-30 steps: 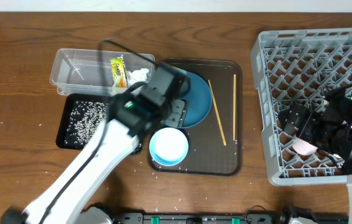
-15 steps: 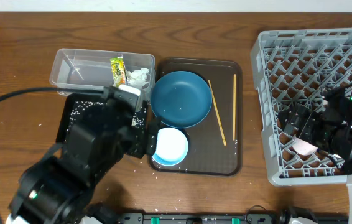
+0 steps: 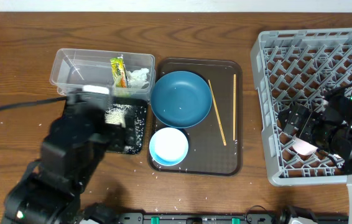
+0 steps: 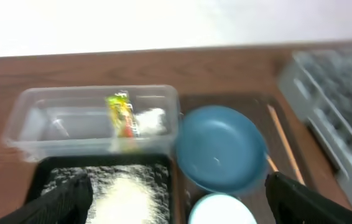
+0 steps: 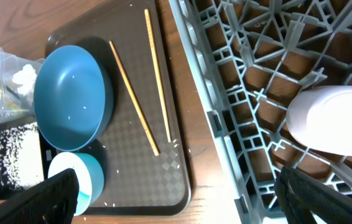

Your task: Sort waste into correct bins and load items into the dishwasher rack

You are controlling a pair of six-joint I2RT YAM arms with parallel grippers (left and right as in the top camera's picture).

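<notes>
L pincer (image 4: 177, 183): spread wide, nothing btwn the fingers. It hangs over the black tray (image 3: 143, 124), near-left on the table (image 3: 14, 62).
R pincer (image 5: 176, 180): also spread, empty, over the near part of the rack (image 3: 300, 56). A pale cup (image 5: 334, 121) lies on the lattice close by; can't tell if it touches a finger.
Waste: wrapper (image 3: 119, 71) + tissue (image 3: 138, 76) sit in the clear tub (image 3: 70, 68), far left. Rice (image 3: 119, 115) is heaped in the black tray, just near of the tub. A few white specks, prob. grains, lie by the near edge of the brown tray (image 3: 226, 163).
Dishes left: big bowl (image 3: 181, 98) on the far half of the brown tray, small bowl (image 3: 168, 146) just near of it, rims almost touching. Two chopsticks (image 3: 217, 112) lie right of the big bowl, one slanted, one straight, apart.
Bowls, handling: I'd guess stiff, glossy, so slippery; the big one is the heaviest. Take by the rim, one finger in, one out.
Chopsticks, handling: thin, light, flat on the tray, prob. roll. Pinch across the middle, one at a time.
Edges: brown tray has a raised lip; the rack's left wall stands high, so loads must go up + over.
Room: tight left of the big bowl (tub + black tray just beside) and right (slanted stick near). Bare table strip btwn brown tray and rack.
</notes>
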